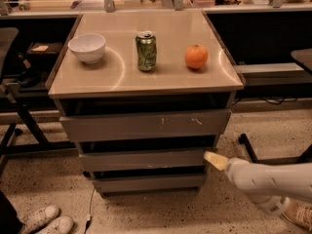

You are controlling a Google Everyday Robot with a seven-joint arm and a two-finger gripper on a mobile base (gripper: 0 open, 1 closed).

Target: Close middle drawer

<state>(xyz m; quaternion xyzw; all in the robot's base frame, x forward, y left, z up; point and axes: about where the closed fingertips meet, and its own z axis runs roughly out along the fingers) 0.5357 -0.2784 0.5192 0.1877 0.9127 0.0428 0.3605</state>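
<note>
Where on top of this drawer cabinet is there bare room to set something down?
The front strip of the cabinet top, between its edge and the row of bowl, can and orange, is bare; so is the strip behind them. Their row has wide bare gaps. The gripper sits low, at the right end of the middle drawer.

Tabletop (161,80) with bowl (87,48), can (146,51), orange (196,57)

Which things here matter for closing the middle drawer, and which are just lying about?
In the job:
middle drawer
end effector, at the right end of that drawer's front

Lying about:
white bowl, green can and orange, all on the cabinet top
top drawer
bottom drawer
white shoes, on the floor at lower left
</note>
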